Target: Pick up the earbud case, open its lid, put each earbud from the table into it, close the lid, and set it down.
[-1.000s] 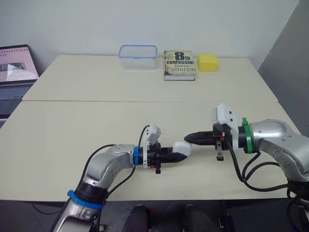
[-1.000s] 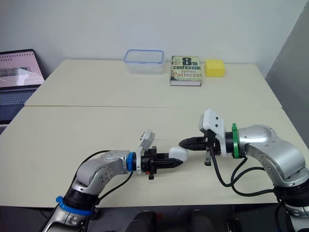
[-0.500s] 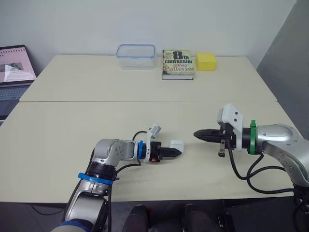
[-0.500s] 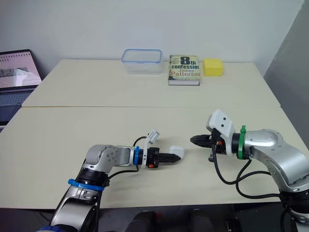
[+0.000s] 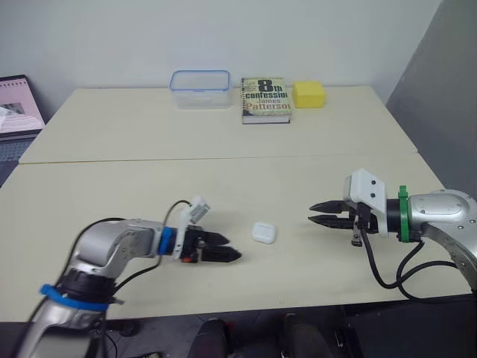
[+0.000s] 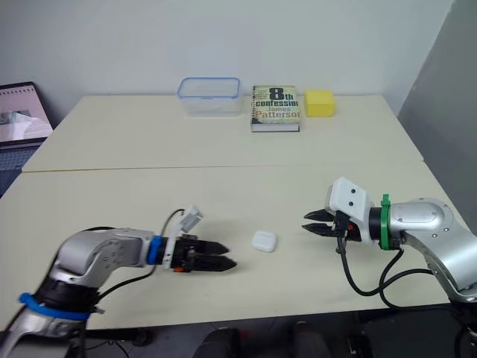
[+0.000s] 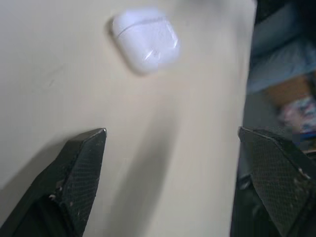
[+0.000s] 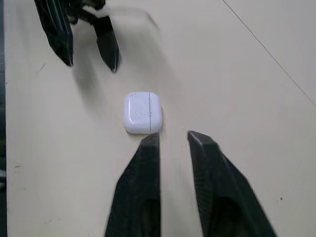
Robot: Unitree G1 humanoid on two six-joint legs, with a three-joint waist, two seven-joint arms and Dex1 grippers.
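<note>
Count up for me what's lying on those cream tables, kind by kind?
White earbud case: 1
Clear plastic container: 1
Book: 1
Yellow block: 1
Total: 4

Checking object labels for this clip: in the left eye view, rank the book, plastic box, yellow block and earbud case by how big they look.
1. Book and plastic box: about alike, no ranking.
2. Yellow block.
3. Earbud case, smallest despite being nearest.
</note>
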